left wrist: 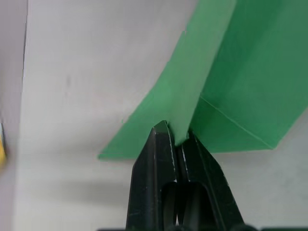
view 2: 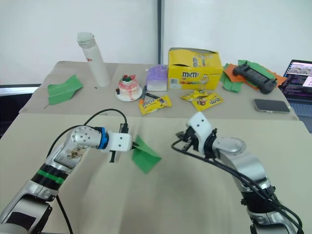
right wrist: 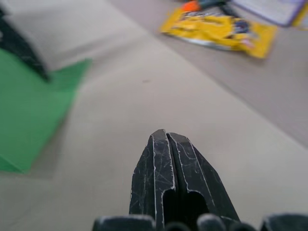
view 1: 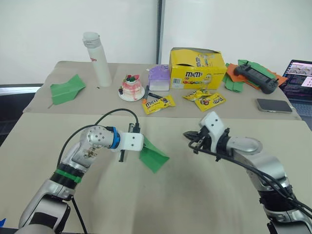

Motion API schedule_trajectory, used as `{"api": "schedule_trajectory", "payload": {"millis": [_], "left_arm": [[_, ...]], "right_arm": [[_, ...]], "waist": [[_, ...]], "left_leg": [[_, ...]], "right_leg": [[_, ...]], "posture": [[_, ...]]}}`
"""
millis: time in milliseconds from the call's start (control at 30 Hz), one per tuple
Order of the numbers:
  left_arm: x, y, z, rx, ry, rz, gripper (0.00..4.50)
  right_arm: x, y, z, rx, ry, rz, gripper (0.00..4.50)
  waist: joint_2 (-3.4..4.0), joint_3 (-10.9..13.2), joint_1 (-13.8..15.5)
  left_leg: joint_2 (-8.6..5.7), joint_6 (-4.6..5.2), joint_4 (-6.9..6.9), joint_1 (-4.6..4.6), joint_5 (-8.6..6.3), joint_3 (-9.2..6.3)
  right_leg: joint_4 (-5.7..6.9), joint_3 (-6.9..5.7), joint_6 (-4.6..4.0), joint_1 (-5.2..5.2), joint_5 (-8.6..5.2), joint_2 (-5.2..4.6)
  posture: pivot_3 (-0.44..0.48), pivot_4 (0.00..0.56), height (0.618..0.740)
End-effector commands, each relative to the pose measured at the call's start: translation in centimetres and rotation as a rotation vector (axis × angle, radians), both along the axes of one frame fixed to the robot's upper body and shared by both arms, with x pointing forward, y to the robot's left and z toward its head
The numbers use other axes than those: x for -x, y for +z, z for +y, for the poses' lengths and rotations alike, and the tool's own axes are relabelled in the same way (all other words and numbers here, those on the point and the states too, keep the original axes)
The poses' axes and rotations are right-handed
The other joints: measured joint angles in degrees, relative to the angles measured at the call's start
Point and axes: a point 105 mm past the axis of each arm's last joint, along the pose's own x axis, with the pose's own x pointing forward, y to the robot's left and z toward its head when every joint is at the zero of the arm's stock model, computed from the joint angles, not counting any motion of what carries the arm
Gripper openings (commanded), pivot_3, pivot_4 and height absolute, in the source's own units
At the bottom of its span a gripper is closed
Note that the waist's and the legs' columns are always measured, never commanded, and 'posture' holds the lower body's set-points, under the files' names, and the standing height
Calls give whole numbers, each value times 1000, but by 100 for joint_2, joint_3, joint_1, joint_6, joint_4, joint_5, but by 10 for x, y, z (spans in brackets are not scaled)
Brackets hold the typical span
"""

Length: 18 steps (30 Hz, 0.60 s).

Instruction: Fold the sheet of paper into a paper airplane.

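You have the light, floppy paper airplane [view 1: 153, 155] pinched at its creased edge in the clenched left gripper [left wrist: 174, 137] over the near table [view 1: 204, 195]; keep to that stiffer fold while the right gripper [right wrist: 167, 136] waits clamped empty.

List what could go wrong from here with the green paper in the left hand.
The left hand pinches the folded green paper only at one thin edge, so it may slip out or tear. The right hand is shut and apart from the paper, giving no support, so any crease pressed now may go crooked.
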Motion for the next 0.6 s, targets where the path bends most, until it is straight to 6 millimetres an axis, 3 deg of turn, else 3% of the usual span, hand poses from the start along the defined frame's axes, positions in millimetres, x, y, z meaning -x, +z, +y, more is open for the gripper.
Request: {"api": "schedule_trajectory", "payload": {"millis": [33,200,367,600], "left_arm": [[5,13,-6,24,96,22,21],[9,10,-23,88,203,110,21],[19,6,-35,107,186,170,21],[28,21,-33,173,118,239,2196]], "right_arm": [[-7,17,-6,-9,-36,-75,0],[-11,20,-6,-13,-51,-92,0],[-10,21,-8,-14,-58,-97,0],[-7,28,-8,-25,-23,-119,0]], "waist": [[0,0,13],[0,0,11],[0,0,9],[0,0,9]], "left_leg": [[0,0,1,0,0,0],[-2,0,1,0,0,0],[-2,0,1,1,0,0],[-2,0,1,0,0,0]], "right_leg": [[1,0,0,0,0,0],[0,2,0,0,0,0],[2,3,-1,0,0,0],[1,3,-1,0,0,-1]], "posture": [[0,150,740],[0,150,740],[0,150,740],[0,150,740]]}}
